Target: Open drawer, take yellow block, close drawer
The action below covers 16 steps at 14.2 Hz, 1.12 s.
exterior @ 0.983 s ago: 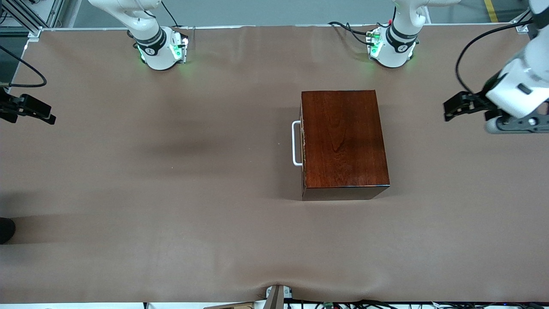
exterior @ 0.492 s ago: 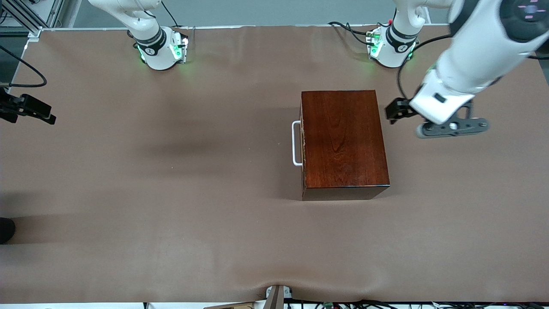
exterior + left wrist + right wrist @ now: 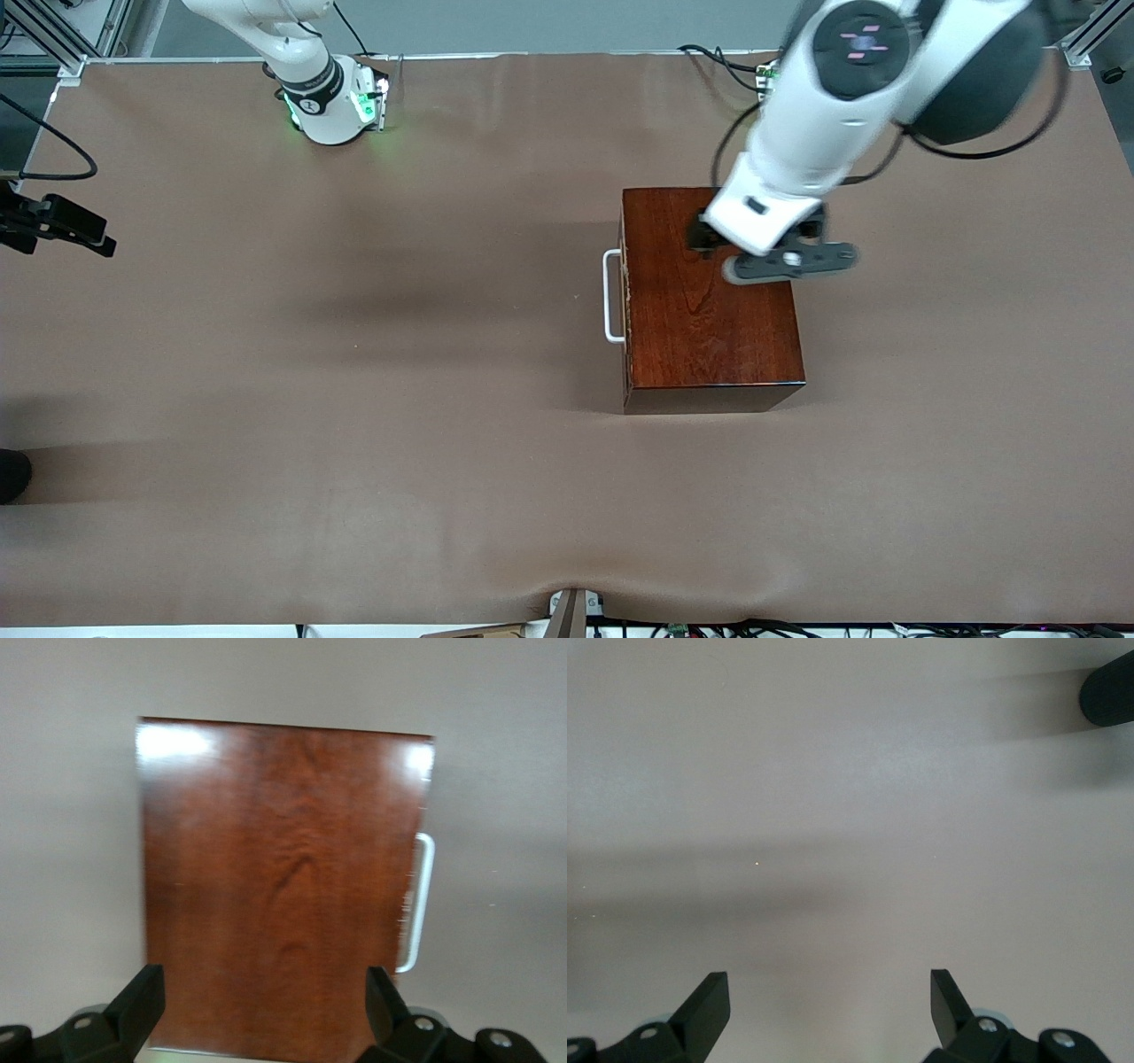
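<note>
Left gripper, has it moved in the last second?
Yes. The left gripper swung in from the left arm's end of the table to hover over the wooden box.

Glossy dark reddish-brown box (image 3: 713, 301) with wavy wood grain below the left gripper (image 3: 266, 1014), white bar handle (image 3: 611, 296) at its front, black gripper fingers (image 3: 142, 1001), white arm, plain brown table (image 3: 354, 399)

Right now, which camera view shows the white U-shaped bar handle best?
The front view: the white U-shaped bar handle shows sharp and whole against the table. The left wrist view shows it blurred. The right wrist view shows none of it.
</note>
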### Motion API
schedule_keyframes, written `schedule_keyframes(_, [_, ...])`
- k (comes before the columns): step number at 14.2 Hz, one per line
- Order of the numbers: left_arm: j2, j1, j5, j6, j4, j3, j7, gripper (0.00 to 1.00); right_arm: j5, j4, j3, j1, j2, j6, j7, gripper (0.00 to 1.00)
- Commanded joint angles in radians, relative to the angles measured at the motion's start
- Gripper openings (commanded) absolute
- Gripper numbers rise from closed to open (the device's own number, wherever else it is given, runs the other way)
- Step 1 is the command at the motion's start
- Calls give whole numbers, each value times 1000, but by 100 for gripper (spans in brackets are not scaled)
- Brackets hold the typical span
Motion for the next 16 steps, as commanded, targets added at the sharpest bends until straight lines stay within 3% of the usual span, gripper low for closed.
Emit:
schedule_keyframes(1, [46,-88,5,66,30,8,-69,100,0,-5,8,-9,-8,-4,-10,100])
schedule_keyframes(4, [142,-196,32,163,67,17,-138,100,0,-5,8,-9,-8,-2,-10,100])
schedule_keyframes(8, [244,-303,201,232,73,20,-183,100,0,-5,8,-9,-6,-4,-10,100])
schedule_keyframes(12, [359,-345,271,270,126,22,-304,100,0,-5,8,-9,-8,-4,-10,100])
schedule_keyframes(16, [408,-350,304,305,143,22,-320,100,0,-5,8,-11,-6,-4,-10,100])
